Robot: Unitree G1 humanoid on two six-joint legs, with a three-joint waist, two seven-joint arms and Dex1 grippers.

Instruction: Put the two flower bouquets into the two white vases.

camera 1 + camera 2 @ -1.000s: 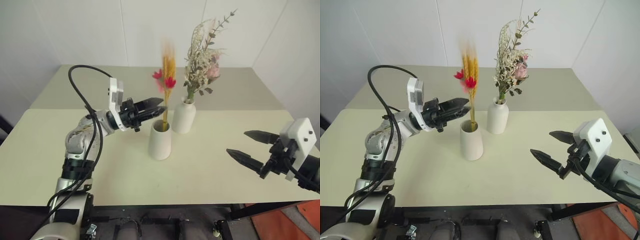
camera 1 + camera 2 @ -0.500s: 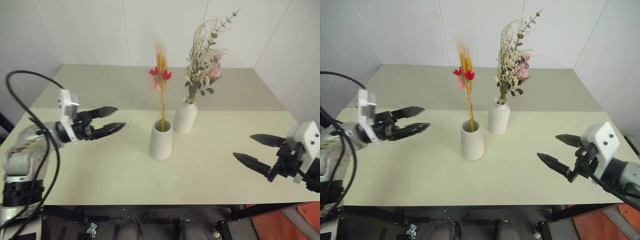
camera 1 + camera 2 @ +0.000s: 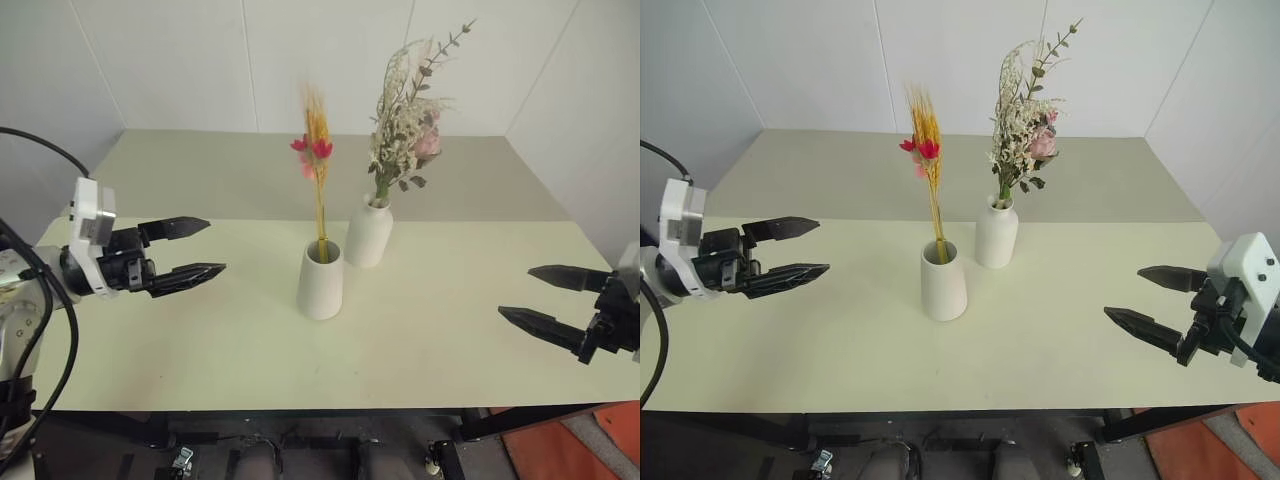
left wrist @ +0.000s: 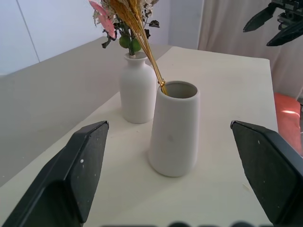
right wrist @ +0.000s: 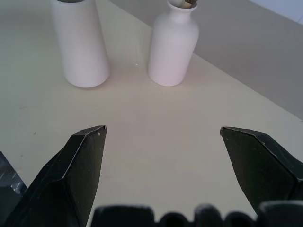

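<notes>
The slim bouquet (image 3: pixel 316 160), with yellow stems, red-pink flowers and an orange plume, stands in the wide-mouthed white vase (image 3: pixel 320 281) at the table's middle. Just behind and to the right, the bushy cream bouquet (image 3: pixel 405 125) with a pink bloom stands in the bottle-shaped white vase (image 3: pixel 368 231). My left gripper (image 3: pixel 203 247) hovers open and empty well to the left of the vases. My right gripper (image 3: pixel 540 296) hangs open and empty near the table's front right. In the left wrist view both vases, the wide-mouthed one (image 4: pixel 174 128) in front of the bottle-shaped one (image 4: pixel 138 88), stand between my fingers (image 4: pixel 87 161).
The cream table (image 3: pixel 240 330) meets white walls at the back and right. An orange-red object (image 3: pixel 575 445) lies on the floor under the table's front right corner.
My left gripper has let go of the slim bouquet's stem, opened and drawn back to the left, away from the vases. The slim bouquet now stands alone, swaying. The right gripper drifted slightly right.
</notes>
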